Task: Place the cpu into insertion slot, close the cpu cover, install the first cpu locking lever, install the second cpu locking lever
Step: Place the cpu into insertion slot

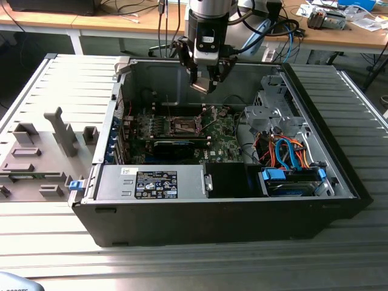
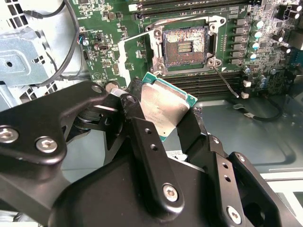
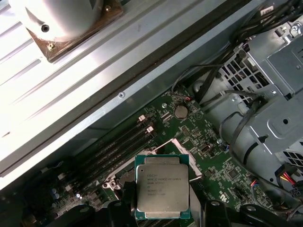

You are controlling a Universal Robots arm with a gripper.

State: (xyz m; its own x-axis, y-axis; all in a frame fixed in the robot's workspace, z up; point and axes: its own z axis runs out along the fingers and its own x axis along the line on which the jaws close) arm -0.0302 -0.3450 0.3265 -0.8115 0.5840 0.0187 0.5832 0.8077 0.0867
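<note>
End effector [image 1: 205, 83]: clenched on the cpu. In the second wrist view two black fingers [image 2: 142, 137] clamp opposite edges of the chip.
Cpu [image 2: 165, 101]: held in the air above the motherboard, tilted, silvery top up, green edge visible. Not seated in the slot. In the first wrist view the cpu [image 3: 162, 187] shows its top face-on, w/ the board beneath it.
Insertion slot [image 2: 184, 45]: open and empty, contact field exposed, shiny metal rim around it. In the exterior view the insertion slot [image 1: 182, 126] lies below the end effector, slightly toward the exterior view's left.
Cpu cover [image 2: 122, 56]: silver frame swung up off the slot, standing at one side of it.
Lever rod [image 2: 225, 81]: thin wire, angled out from a slot corner across the memory slots [image 2: 208, 84].
Motherboard [image 1: 227, 145]: green, flat on the case floor.
Case [image 1: 182, 224]: black tower on its side, open at the top, resting on the ribbed metal surface [image 1: 339, 254].
Drive cage [image 1: 276, 109]: grey, at the exterior view's right of the board. Blue and orange cables [image 1: 291, 151] run near it.
Fixture tray [image 1: 36, 160]: grey, on the surface at the exterior view's left of the case.
</note>
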